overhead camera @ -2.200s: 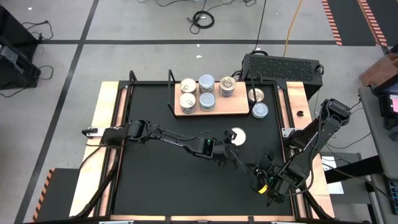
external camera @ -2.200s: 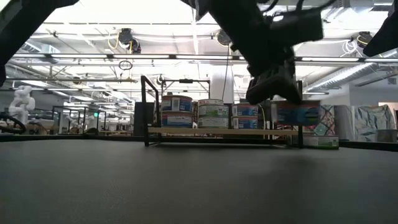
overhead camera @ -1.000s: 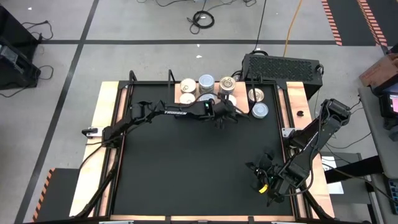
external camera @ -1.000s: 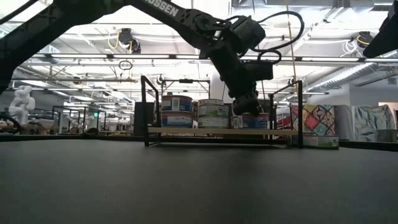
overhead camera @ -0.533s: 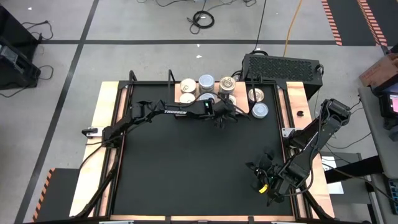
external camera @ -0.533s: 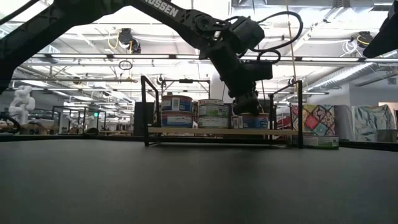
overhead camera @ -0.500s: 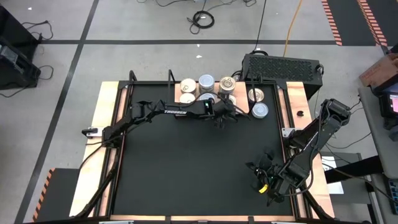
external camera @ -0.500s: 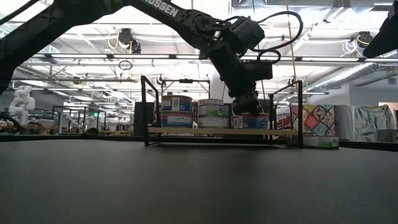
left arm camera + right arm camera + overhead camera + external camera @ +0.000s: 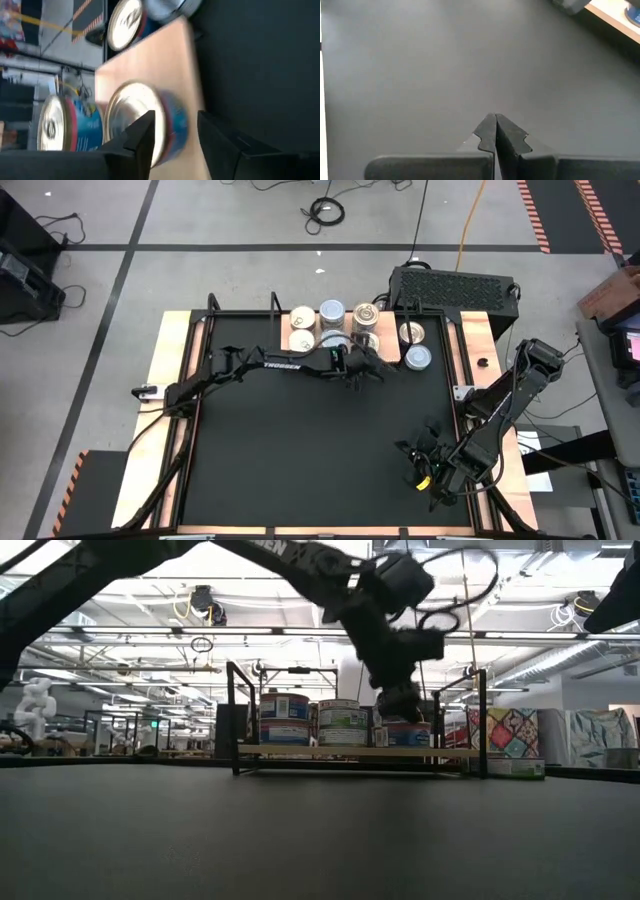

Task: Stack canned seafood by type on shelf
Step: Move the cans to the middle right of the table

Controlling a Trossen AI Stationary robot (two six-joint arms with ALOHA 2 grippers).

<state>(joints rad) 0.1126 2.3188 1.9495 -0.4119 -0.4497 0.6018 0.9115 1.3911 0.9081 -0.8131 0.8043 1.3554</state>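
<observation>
Left end effector (image 9: 175, 137) parted around tin (image 9: 142, 125) near shelf (image 9: 155, 60) edge.

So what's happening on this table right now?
The left gripper is at the wooden shelf, its fingers open on either side of a tin standing on the board. More tins sit in stacks beside it, and two tins stand on the table just off the shelf's right end. The right gripper waits shut over the table's near right corner.
</observation>
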